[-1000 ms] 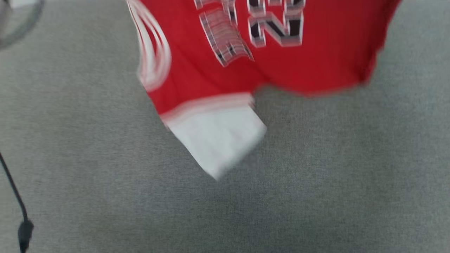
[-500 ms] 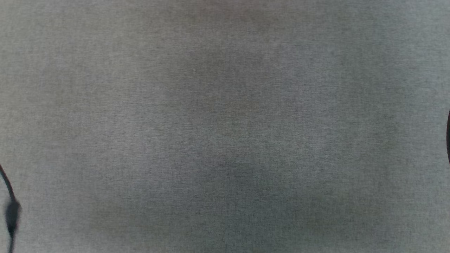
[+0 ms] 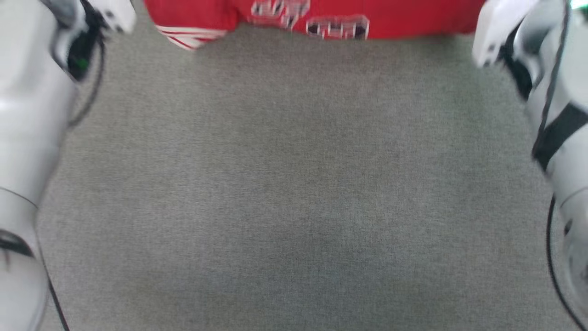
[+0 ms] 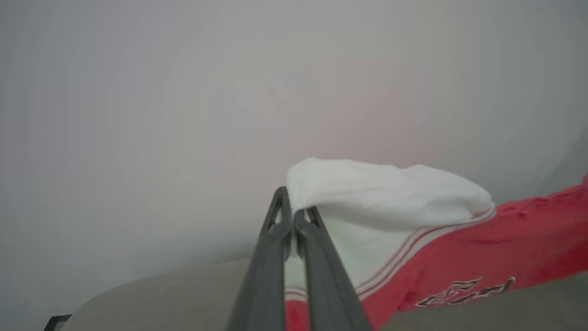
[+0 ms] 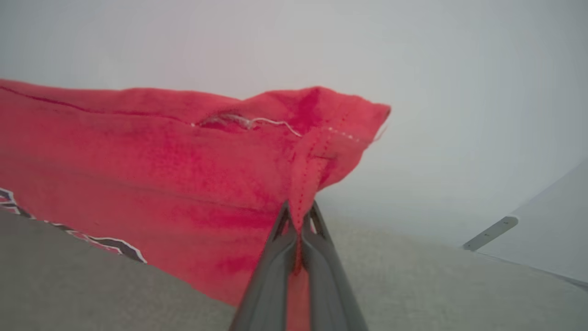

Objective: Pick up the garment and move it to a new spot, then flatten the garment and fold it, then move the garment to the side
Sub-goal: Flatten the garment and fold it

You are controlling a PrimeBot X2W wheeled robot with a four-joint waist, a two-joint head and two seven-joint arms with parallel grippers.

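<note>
The garment [image 3: 321, 14] is seen in the head view as a red band along the 12 o'clock edge, blurred, with black white-outlined print and a patch of red-and-white striped trim toward 11 o'clock. In the left wrist view a soft, fleecy-looking white sleeve [image 4: 390, 188] is clamped between the closed dark fingers of the left gripper [image 4: 294, 209], and the red knit body [image 4: 459, 257] is stretched away toward 3 o'clock, bordered by pale stripes. In the right wrist view a red hemmed corner [image 5: 321, 133] with dotted stitching and a loose white thread is pinched tight in the right gripper [image 5: 299, 212], the cloth being drawn taut toward 9 o'clock. The garment is thus held up between both grippers, its lower edge hanging just over the table [image 3: 294, 184]; whether it touches cannot be told. The table is covered in a grey, finely woven, matte material, and a wide bare stretch of it is left from the centre down to 6 o'clock. Glossy pale forearms are seen at 9 o'clock [image 3: 27, 115] and 3 o'clock [image 3: 560, 115], with a thin dark cable [image 3: 89, 92] beside the left one. A plain pale wall [image 4: 183, 92] is seen behind.
</note>
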